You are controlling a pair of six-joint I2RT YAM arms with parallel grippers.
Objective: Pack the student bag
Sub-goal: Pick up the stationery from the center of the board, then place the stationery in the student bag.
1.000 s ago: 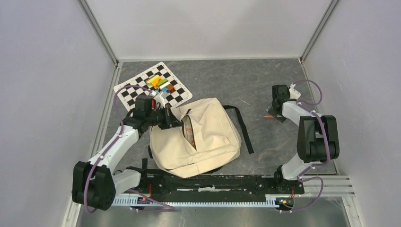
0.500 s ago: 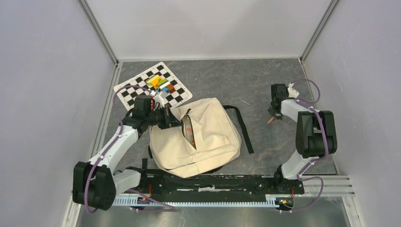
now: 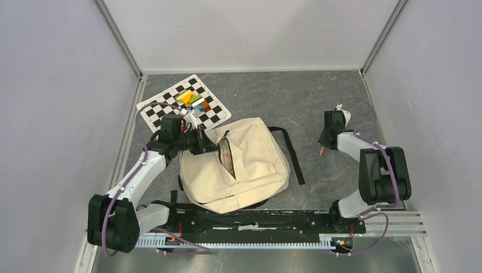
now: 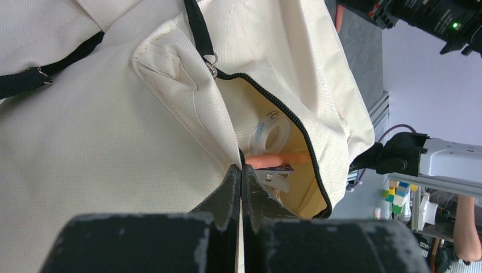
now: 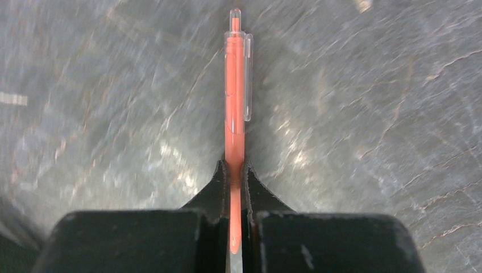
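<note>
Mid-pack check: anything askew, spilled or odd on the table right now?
Nothing spilled or damaged. One thing: the right gripper holds the orange pen near one end, so most of it sticks out past the jaws. The left gripper pinches the student bag at its opening edge.

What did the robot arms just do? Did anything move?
The right gripper closed on the orange pen and swung it a little nearer, toward the student bag. The left gripper stayed shut on the bag's open edge, holding it open. The bag and the checkered mat did not move.
</note>
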